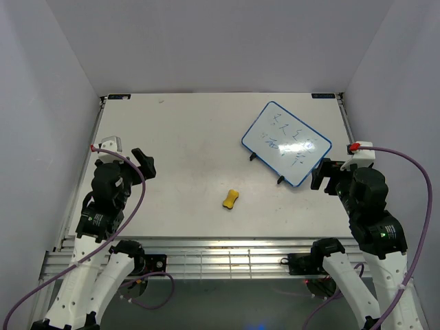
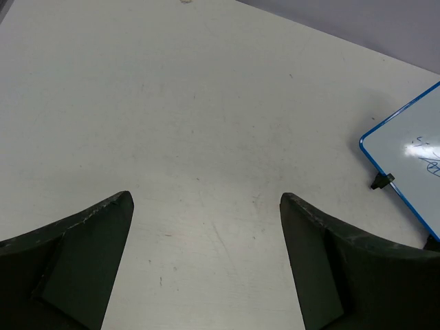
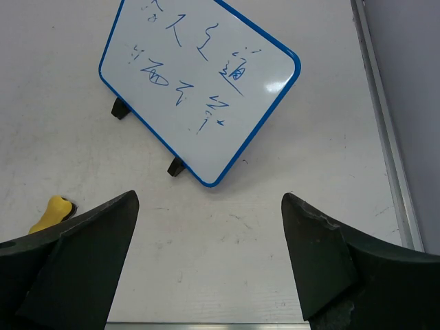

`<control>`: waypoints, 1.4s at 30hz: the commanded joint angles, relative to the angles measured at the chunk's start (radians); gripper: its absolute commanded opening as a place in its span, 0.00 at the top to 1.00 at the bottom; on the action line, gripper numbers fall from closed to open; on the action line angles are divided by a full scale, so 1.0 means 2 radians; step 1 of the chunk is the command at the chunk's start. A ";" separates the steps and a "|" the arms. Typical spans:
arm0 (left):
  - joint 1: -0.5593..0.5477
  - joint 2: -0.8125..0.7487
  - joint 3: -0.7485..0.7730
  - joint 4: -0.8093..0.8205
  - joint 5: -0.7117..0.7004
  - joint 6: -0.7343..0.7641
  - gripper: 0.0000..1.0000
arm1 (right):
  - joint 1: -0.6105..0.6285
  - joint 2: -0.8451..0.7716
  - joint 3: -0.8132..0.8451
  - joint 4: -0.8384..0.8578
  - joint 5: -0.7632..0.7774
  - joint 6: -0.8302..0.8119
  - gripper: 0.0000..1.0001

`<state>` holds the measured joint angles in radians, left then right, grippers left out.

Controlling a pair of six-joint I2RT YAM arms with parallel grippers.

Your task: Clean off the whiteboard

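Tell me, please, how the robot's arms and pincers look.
The left arm and right arm have white lower links and black upper joints, each trailed by a purple cable. The left pincer and right pincer each have two dark, wedge-shaped fingers.

Bright, even light from above fills all three views. The pale worktop [image 1: 192, 137] carries only faint, soft shadows. A small glare patch sits on the whiteboard [image 3: 199, 75] near its right corner in the right wrist view. The top view is sharp, and its walls [image 1: 41, 103] splay outward at the edges.
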<state>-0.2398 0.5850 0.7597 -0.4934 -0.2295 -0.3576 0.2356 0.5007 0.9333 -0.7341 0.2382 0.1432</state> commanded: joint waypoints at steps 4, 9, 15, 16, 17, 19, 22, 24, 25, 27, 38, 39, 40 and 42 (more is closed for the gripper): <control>-0.002 -0.003 -0.004 -0.001 -0.004 -0.004 0.02 | -0.001 -0.005 0.000 0.018 0.013 0.002 0.10; -0.002 0.001 -0.003 -0.003 -0.006 -0.007 0.02 | -0.001 -0.018 -0.009 0.056 -0.008 0.020 0.10; -0.002 0.013 -0.005 0.000 0.007 -0.010 0.02 | -0.001 0.023 -0.023 0.141 -0.110 0.006 0.10; -0.002 0.015 -0.006 0.000 0.010 -0.010 0.02 | -0.002 0.043 -0.020 0.142 -0.114 0.004 0.10; -0.002 0.020 -0.006 0.001 0.015 -0.010 0.02 | -0.001 0.065 -0.013 0.145 -0.114 0.001 0.10; -0.002 0.023 -0.008 0.002 0.018 -0.011 0.02 | -0.001 0.128 0.003 0.154 -0.146 -0.010 0.10; -0.002 0.019 -0.015 0.009 0.027 -0.013 0.02 | -0.006 0.217 0.053 0.152 -0.148 -0.034 0.10; -0.002 0.015 -0.019 0.015 0.034 -0.014 0.02 | -0.032 0.284 0.097 0.151 -0.173 -0.045 0.10; -0.002 0.015 -0.020 0.017 0.036 -0.014 0.02 | -0.038 0.305 0.110 0.151 -0.177 -0.052 0.10; -0.002 0.017 -0.019 0.017 0.046 -0.012 0.02 | -0.049 0.370 0.151 0.151 -0.167 -0.055 0.10; -0.003 0.014 -0.024 0.027 0.068 0.002 0.02 | -0.093 0.611 0.345 0.098 -0.196 -0.168 0.10; -0.003 0.014 -0.025 0.028 0.075 0.003 0.02 | -0.096 0.626 0.363 0.081 -0.206 -0.181 0.10; -0.004 0.014 -0.025 0.029 0.079 0.005 0.02 | -0.097 0.639 0.380 0.065 -0.219 -0.188 0.10; -0.004 0.012 -0.027 0.030 0.086 0.008 0.02 | -0.103 0.665 0.406 0.043 -0.270 -0.200 0.10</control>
<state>-0.2413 0.6136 0.7132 -0.4625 -0.1036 -0.3603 0.0441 1.7905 1.6619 -0.5453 -0.1646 -0.1715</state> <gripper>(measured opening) 0.977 0.900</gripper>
